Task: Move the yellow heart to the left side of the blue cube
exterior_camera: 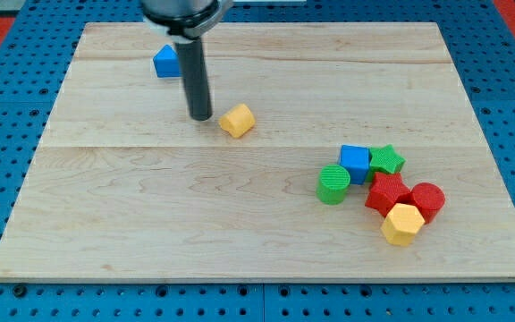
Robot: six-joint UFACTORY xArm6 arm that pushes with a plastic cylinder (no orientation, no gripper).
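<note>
The yellow heart (pixel 237 120) lies on the wooden board (pixel 150 206), left of centre in the upper half. The blue cube (pixel 355 163) sits far to its right and lower, in a cluster of blocks. My tip (pixel 201 117) rests on the board just left of the yellow heart, a small gap apart from it. The dark rod rises from the tip to the view's top.
Around the blue cube are a green cylinder (pixel 333 184) at its lower left, a green star (pixel 386 160) at its right, a red star (pixel 387 192), a red cylinder (pixel 427 200) and a yellow hexagon (pixel 402 224) below. A second blue block (pixel 164 61) lies at the upper left, partly behind the rod.
</note>
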